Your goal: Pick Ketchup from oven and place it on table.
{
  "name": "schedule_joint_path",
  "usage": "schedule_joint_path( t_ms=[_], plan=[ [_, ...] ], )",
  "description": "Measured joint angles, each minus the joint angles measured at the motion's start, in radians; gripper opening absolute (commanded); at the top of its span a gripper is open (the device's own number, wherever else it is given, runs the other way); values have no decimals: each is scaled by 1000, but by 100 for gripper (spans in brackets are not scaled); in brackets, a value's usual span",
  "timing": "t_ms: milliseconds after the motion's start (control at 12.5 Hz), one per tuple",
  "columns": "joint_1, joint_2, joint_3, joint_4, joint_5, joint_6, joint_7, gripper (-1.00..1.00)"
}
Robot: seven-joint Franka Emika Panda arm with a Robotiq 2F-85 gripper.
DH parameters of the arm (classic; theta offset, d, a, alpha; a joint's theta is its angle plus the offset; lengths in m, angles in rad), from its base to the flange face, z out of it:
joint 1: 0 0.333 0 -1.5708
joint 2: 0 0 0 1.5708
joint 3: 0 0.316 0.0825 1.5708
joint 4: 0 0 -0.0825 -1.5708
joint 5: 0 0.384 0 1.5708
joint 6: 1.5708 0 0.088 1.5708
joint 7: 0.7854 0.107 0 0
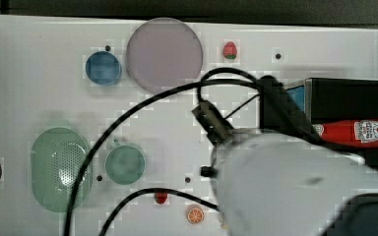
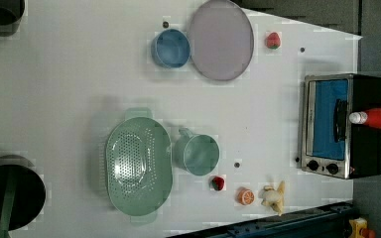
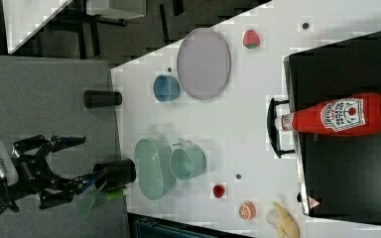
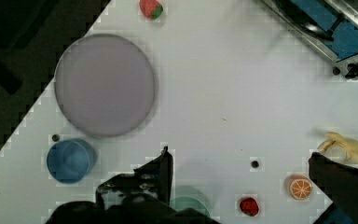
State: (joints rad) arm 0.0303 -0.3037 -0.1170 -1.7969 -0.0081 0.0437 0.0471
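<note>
The ketchup bottle (image 3: 335, 115) lies on its side on top of the oven (image 3: 347, 168), well apart from the jaws, which stand wide open and empty. The bottle looks light, smooth, and may roll; I would grip across its middle. The right view shows the label, the left view shows the oven's glass door (image 2: 330, 119) above the worktop (image 2: 69, 99).
</note>
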Motion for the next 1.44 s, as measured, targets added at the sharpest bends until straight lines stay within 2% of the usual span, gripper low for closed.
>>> schedule_joint_path(
  t_ms=[320, 480, 800, 1120, 1440],
  plan=[
    [-2, 103, -125, -10, 1, 98, -1, 100],
    [-24, 172, -199, -27, 16, 135, -1, 100],
    [-46, 305, -393, -49, 18, 305, 0, 100],
    [-110, 394, -453, -56, 12, 479, 0, 100],
    [-122, 556, -496, -5, 37, 476, -3, 100]
  ],
)
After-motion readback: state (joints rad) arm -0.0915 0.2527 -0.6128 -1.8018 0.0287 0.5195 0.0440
